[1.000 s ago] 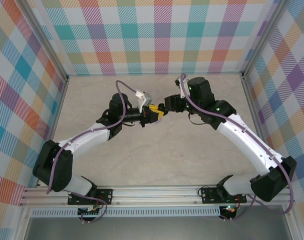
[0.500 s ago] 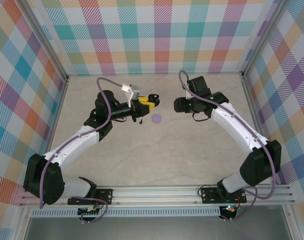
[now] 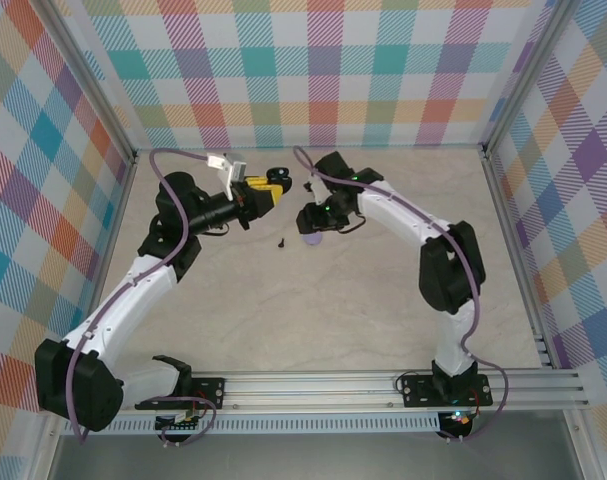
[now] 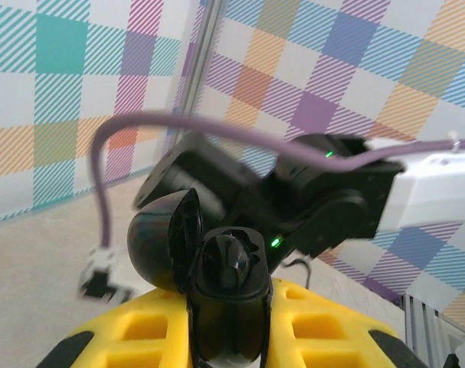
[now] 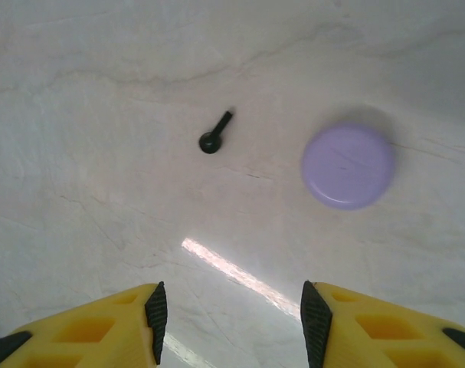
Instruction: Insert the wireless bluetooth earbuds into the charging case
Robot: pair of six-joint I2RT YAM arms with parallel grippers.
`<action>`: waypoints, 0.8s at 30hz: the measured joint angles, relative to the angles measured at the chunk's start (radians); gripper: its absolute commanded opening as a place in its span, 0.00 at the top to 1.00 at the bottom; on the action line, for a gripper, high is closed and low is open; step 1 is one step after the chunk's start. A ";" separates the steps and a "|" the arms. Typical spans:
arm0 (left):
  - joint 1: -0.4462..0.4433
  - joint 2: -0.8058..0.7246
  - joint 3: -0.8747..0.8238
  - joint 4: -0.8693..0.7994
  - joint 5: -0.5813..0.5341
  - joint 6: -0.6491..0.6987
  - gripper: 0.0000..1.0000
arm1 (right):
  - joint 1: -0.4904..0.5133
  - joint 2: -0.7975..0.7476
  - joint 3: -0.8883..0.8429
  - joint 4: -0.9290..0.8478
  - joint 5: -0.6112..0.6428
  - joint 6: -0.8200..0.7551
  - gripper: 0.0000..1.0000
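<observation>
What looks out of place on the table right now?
One black earbud lies loose on the table, apart from the closed lilac case, while the open black case sits clamped in the left gripper. Nothing looks spilled or damaged.

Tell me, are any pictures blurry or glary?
Right wrist view: a bright glare streak crosses the table, and the lilac case looks slightly smeared while the black earbud is crisp. Left wrist view: the glossy black case shows highlights, the white plug is blurred. Top view: evenly lit, sharp.

black earbud (image 5: 215,133): 1 | lilac round case (image 5: 347,166): 1 | black open case (image 4: 226,284): 1 | robot arms (image 3: 133,290): 2
</observation>
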 measured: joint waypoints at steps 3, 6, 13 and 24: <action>0.003 -0.013 0.014 -0.017 -0.003 -0.005 0.99 | 0.033 0.082 0.080 -0.028 -0.018 -0.002 0.54; 0.003 -0.022 0.022 -0.024 -0.003 -0.007 0.98 | 0.052 0.160 0.164 -0.062 -0.029 -0.004 0.57; 0.003 -0.034 0.037 -0.047 0.001 -0.007 0.98 | 0.077 0.349 0.383 -0.158 -0.019 -0.018 0.57; 0.003 -0.035 0.043 -0.066 0.032 -0.008 0.97 | 0.106 0.550 0.640 -0.307 0.059 -0.018 0.57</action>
